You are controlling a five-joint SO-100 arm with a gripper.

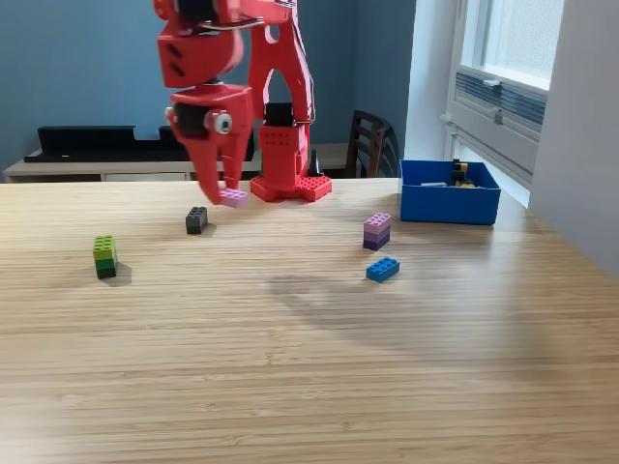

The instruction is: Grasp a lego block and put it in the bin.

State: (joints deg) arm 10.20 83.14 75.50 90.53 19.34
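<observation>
Red pincer (224,193) is gripping a pink lego block (234,197) above the worktop (309,367), carrying comes next: across to the blue bin (449,205).

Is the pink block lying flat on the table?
No, the pink block is pinched at the tip of the red gripper, lifted above the wooden table.

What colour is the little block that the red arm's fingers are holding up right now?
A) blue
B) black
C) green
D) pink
D: the fingers pinch a pink block just above the table, while the green block, the blue block and the black block all lie loose on the wood.
</observation>
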